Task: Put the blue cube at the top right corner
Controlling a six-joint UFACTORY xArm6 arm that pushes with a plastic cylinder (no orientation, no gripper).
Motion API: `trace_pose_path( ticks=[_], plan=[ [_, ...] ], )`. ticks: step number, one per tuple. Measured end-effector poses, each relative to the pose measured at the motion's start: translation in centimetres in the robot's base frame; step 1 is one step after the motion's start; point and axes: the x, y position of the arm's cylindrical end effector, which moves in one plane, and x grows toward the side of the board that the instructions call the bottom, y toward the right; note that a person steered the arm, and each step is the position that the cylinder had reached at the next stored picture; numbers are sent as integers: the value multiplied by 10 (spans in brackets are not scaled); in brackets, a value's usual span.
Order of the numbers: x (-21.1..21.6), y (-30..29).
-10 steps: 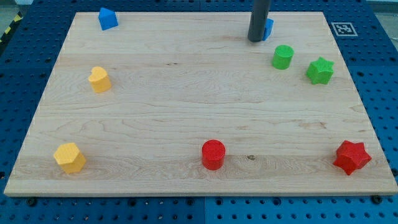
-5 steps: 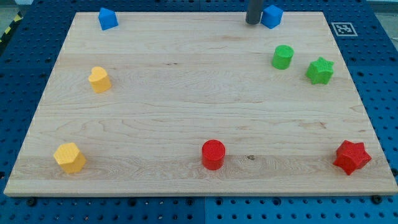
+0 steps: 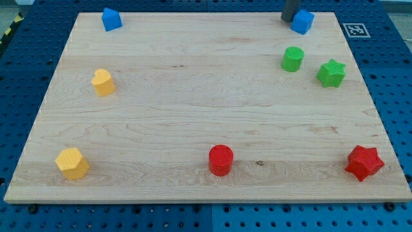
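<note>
One push step underway: my tip [image 3: 288, 20] touches blue cube [image 3: 301, 21] on its left, at bench [image 3: 193, 103] far edge, near far-right corner. Next: short nudge right, w/o overshooting. No gripper fitted, so open/closed n/a.

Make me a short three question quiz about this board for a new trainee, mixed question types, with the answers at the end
1. True or false: my tip is at the view's left side of the blue cube, right beside it.
2. Multiple choice: which block lies nearest the green star? A) red cylinder B) green cylinder C) yellow heart-shaped block
3. Fill in: the red star sits near the view's bottom ____ corner of the wooden board.

Key
1. True
2. B
3. right
</note>
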Motion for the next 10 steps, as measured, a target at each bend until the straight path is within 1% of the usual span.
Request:
trace_pose_path(
  ticks=[1,2,4,5,7,8,9,10],
  plan=[
    [28,-1],
    [28,1],
    [44,38],
    [44,49],
    [49,50],
    [75,55],
    [82,84],
    [70,127]
  ],
)
